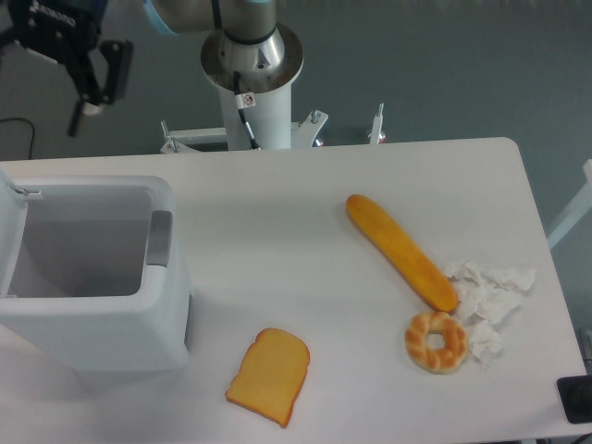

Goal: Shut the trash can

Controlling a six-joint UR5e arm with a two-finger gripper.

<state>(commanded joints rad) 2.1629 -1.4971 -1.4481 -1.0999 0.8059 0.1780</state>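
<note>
— Bin (pixel 92 277) first: where is it?
— At the left end of the worktop (pixel 277 240), lid (pixel 11 236) swung up along its left edge, mouth open, grey latch (pixel 159 238) on the right rim.
— And the gripper (pixel 55 102)?
— High at the top left, behind the worktop, partly cut off by the frame. One finger (pixel 79 116) shows; I cannot tell how the jaws stand.
— Anything else?
— Baguette (pixel 400 251), bagel (pixel 436 341) beside crumpled tissue (pixel 490 296), and toast (pixel 269 375).
</note>
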